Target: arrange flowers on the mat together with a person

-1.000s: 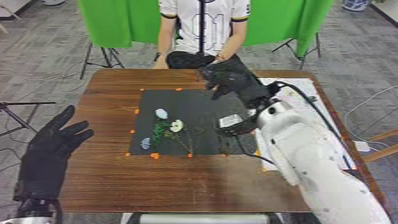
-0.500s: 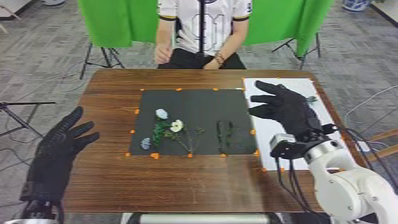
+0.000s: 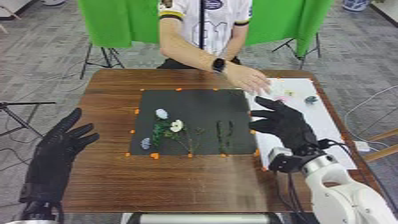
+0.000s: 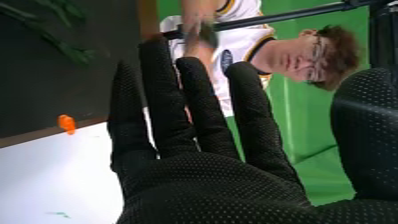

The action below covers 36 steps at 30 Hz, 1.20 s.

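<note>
In the head view the dark mat (image 3: 197, 107) holds a white flower (image 3: 176, 125) and pale blue flowers (image 3: 161, 114) at its left part, and green stems (image 3: 225, 135) at its right part. My right hand (image 3: 286, 126) is open over the white sheet beside the mat. My left hand (image 3: 55, 145) is open over the table's left edge. A person's hand (image 3: 248, 79) reaches down to the white sheet's upper part, near a pink and yellow flower (image 3: 289, 93). In the right wrist view my right hand (image 4: 209, 182) has straight fingers, with green stems (image 4: 67, 42) on the dark mat beyond.
The white sheet (image 3: 331, 120) lies along the right side of the brown table (image 3: 204, 185), with a small grey-green flower (image 3: 311, 99) on it. Orange markers (image 3: 155, 156) line the mat's edges. Cables hang by my right wrist.
My right hand withdrew from over the mat to the white sheet, uncovering the green stems, and has since lowered slightly. The person's arm has stretched out over the sheet's far end.
</note>
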Each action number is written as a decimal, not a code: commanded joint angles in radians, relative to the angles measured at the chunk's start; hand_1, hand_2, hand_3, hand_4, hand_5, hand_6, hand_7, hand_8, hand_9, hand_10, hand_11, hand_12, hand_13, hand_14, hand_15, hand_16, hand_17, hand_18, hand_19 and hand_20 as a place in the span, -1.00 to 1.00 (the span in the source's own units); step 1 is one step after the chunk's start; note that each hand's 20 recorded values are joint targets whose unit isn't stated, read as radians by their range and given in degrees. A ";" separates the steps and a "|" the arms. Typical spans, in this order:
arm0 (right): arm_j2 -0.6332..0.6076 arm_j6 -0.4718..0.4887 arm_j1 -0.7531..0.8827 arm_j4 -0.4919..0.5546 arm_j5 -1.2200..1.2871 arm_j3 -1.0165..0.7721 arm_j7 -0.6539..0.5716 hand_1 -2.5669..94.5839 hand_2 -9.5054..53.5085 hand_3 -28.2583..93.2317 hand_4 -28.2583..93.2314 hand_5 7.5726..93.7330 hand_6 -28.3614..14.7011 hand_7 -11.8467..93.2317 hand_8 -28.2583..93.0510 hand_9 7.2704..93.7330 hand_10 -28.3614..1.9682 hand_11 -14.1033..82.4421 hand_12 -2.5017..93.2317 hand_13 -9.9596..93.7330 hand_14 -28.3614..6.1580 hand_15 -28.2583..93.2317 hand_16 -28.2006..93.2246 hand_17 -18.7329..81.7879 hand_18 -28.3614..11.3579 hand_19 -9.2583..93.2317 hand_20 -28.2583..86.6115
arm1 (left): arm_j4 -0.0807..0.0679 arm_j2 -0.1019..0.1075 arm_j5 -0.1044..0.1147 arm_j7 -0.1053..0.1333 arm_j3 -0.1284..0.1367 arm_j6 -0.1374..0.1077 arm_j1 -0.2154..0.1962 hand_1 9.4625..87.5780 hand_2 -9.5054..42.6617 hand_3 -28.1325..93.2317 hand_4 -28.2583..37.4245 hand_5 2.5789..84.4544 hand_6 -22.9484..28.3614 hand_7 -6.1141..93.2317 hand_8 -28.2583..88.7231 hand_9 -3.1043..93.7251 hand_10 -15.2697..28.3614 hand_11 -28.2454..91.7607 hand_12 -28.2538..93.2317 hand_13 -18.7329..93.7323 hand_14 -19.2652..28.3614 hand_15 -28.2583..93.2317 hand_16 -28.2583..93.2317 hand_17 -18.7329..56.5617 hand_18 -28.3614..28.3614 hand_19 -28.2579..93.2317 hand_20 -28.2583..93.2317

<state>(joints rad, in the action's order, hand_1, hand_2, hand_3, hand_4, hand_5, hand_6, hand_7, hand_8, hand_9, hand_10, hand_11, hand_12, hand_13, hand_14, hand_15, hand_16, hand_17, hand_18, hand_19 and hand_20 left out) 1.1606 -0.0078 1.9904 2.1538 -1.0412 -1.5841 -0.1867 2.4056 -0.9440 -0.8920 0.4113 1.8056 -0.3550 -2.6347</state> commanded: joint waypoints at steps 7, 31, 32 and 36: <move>-0.004 0.004 -0.017 -0.005 -0.013 -0.012 0.014 -0.56 -0.53 0.67 -0.96 -0.14 0.18 -0.57 -0.69 -0.09 -0.41 -0.43 -0.64 -0.03 -0.57 0.21 -0.38 -0.43 -0.87 0.25 -0.28 | 0.003 -0.003 0.007 0.015 -0.014 -0.008 -0.004 -0.86 -0.67 0.73 -1.00 -0.38 0.01 -0.57 -0.70 -0.31 0.49 -0.18 -0.34 -0.27 0.89 0.25 -0.65 -0.77 0.86 0.23 -0.22; 0.002 0.024 -0.023 -0.008 -0.021 -0.022 0.003 -0.56 -0.53 0.67 -0.95 -0.14 0.19 -0.58 -0.69 -0.09 -0.40 -0.44 -0.65 -0.04 -0.58 0.17 -0.37 -0.44 -0.88 0.21 -0.27 | 0.004 0.009 0.028 0.031 -0.030 -0.007 -0.004 -0.86 -0.64 0.73 -1.00 -0.36 0.03 -0.56 -0.71 -0.28 0.52 -0.16 -0.34 -0.23 0.92 0.26 -0.66 -0.71 0.88 0.24 -0.26; 0.000 0.021 -0.022 -0.008 -0.019 -0.021 0.006 -0.56 -0.53 0.67 -0.95 -0.14 0.19 -0.58 -0.69 -0.09 -0.40 -0.44 -0.65 -0.04 -0.58 0.17 -0.37 -0.44 -0.88 0.21 -0.27 | 0.002 0.009 0.026 0.028 -0.031 -0.006 0.002 -0.86 -0.64 0.73 -1.00 -0.36 0.03 -0.56 -0.71 -0.28 0.52 -0.16 -0.34 -0.23 0.92 0.26 -0.66 -0.71 0.88 0.24 -0.26; -0.002 0.016 -0.021 -0.010 -0.020 -0.018 0.004 -0.56 -0.53 0.67 -0.95 -0.14 0.19 -0.57 -0.69 -0.09 -0.39 -0.44 -0.65 -0.04 -0.58 0.17 -0.37 -0.44 -0.88 0.21 -0.27 | 0.003 0.010 0.028 0.026 -0.032 -0.009 0.002 -0.85 -0.64 0.74 -1.00 -0.36 0.03 -0.56 -0.71 -0.27 0.52 -0.16 -0.34 -0.24 0.92 0.26 -0.66 -0.72 0.88 0.24 -0.27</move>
<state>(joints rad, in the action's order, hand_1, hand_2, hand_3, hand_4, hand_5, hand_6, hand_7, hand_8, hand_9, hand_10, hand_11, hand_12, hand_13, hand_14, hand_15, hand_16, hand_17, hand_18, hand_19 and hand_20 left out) 1.1543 0.0084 1.9578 2.1420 -1.0519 -1.6057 -0.1824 2.4074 -0.9344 -0.8700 0.4410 1.7794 -0.3553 -2.6230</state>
